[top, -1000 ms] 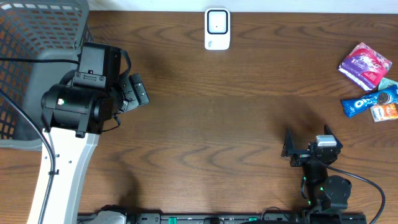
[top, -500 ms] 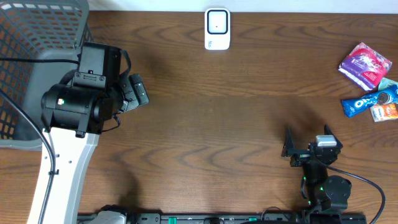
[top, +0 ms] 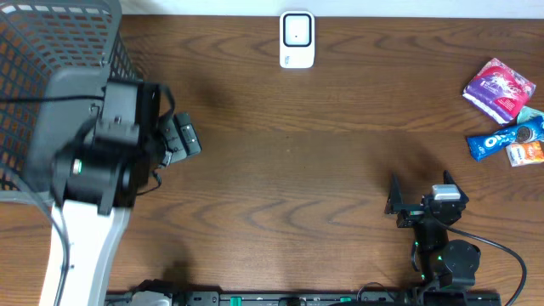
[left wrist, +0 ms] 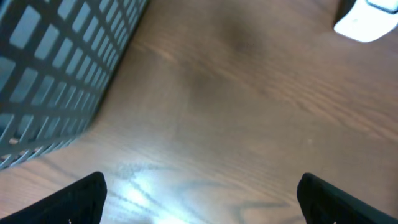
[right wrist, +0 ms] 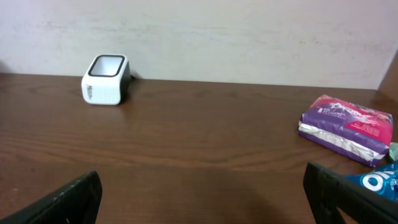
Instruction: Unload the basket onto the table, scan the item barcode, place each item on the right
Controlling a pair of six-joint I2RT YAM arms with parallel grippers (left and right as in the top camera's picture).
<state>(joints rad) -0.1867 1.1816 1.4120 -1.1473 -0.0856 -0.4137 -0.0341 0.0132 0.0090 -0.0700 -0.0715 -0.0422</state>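
Lying at the far right edge of the worktop (top: 323, 170), the snack packs sit clustered together: a purple pack (top: 499, 87) nearest the back, a blue cookie pack (top: 501, 138) just in front of it, and a small orange pack (top: 527, 153) touching the blue one. The white scanner (top: 297, 39) stands at the middle of the back edge, well apart from them, with a dark window on its top. The right fingers (top: 395, 197) sit low near the front edge, spread wide and grasping nothing; their wrist view looks across the wood to the scanner on the left and the purple pack on the right. The left fingers (top: 185, 136) hang beside a grey mesh basket (top: 51, 51) at the left end, likewise spread wide and released, with only wood beneath them.
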